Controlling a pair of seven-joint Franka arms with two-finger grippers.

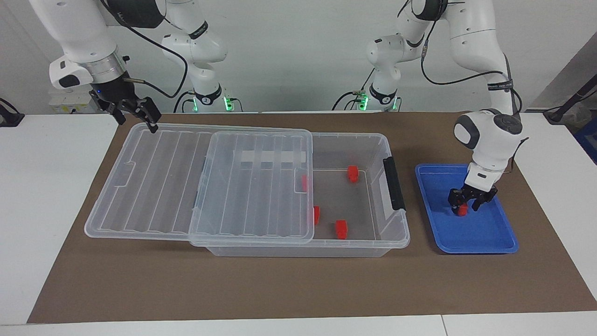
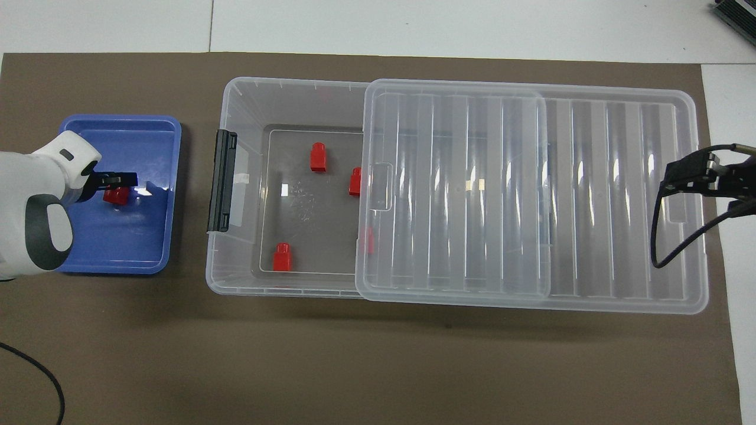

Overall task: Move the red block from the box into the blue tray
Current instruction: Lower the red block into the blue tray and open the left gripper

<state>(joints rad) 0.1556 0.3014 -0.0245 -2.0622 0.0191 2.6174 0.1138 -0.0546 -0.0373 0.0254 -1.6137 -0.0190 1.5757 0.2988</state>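
The blue tray (image 1: 485, 233) (image 2: 142, 236) lies on the brown mat beside the box's latched end, toward the left arm's end of the table. My left gripper (image 1: 468, 206) (image 2: 112, 184) is down in the tray, fingers apart, with one red block (image 1: 461, 210) (image 2: 116, 195) resting on the tray floor at its tips. The clear box (image 1: 373, 140) (image 2: 283, 94) holds the other red blocks: two in the uncovered part (image 1: 353, 173) (image 1: 341, 228) and two at the lid's edge (image 1: 316, 214) (image 1: 304, 183). My right gripper (image 1: 136, 117) (image 2: 688, 174) is open and empty high over the middle of the lid's outer end.
The ribbed clear lid (image 1: 154, 186) (image 2: 590, 195) is slid toward the right arm's end, covering about half the box and overhanging it. A black latch (image 1: 394, 183) sits on the box end next to the tray. Brown mat (image 1: 280, 284) surrounds both.
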